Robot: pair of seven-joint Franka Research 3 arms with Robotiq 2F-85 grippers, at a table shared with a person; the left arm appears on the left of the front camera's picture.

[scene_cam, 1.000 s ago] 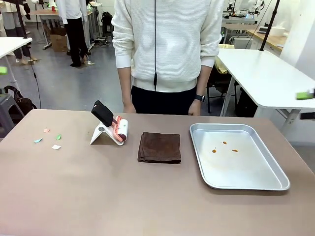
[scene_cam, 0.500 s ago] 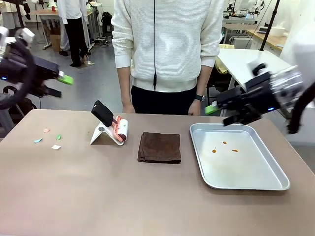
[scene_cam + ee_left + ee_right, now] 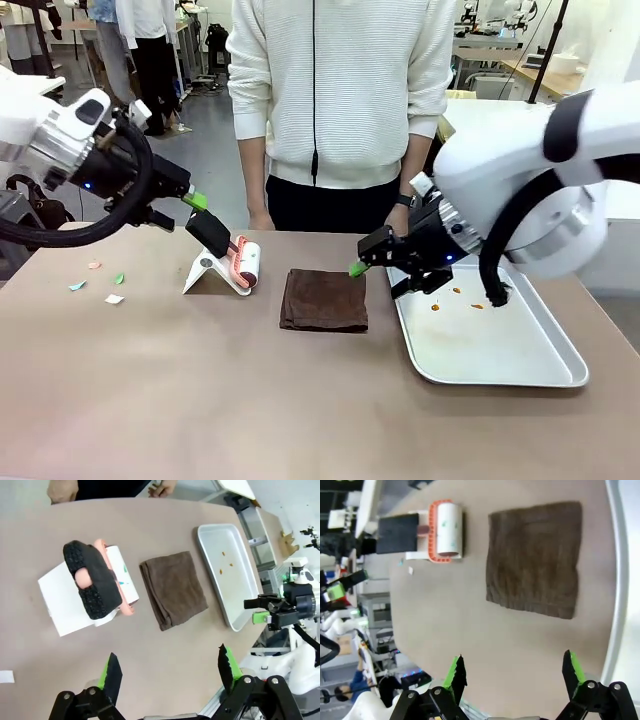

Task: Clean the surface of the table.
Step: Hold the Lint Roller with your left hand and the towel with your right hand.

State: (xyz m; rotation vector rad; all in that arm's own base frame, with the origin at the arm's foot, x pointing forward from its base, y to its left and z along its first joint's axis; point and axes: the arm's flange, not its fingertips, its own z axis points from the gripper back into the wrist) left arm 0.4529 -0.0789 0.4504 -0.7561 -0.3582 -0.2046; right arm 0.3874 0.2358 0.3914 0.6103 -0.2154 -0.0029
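The tan-brown table (image 3: 200,400) carries a lint roller (image 3: 238,262) with a black handle on a white stand, a folded brown cloth (image 3: 324,299) and several small paper scraps (image 3: 100,283) at the left. My left gripper (image 3: 185,208) hangs open just left of the roller's handle, above the table. In the left wrist view, the left gripper (image 3: 169,667) is empty, with the roller (image 3: 100,577) and cloth (image 3: 172,589) below it. My right gripper (image 3: 375,275) is open over the gap between cloth and tray. Seen from the right wrist, that gripper (image 3: 514,670) holds nothing above the table (image 3: 470,620) near the cloth (image 3: 537,557).
A silver tray (image 3: 560,375) with small orange stains (image 3: 455,298) lies at the right. A person stands at the far edge, hands (image 3: 262,220) near the table. White-topped tables stand behind. Bare tabletop spreads along the near side.
Both arms have swung in from the picture's sides. The left gripper reached the roller's handle; the right came down past the tray's far corner to the cloth's right edge.
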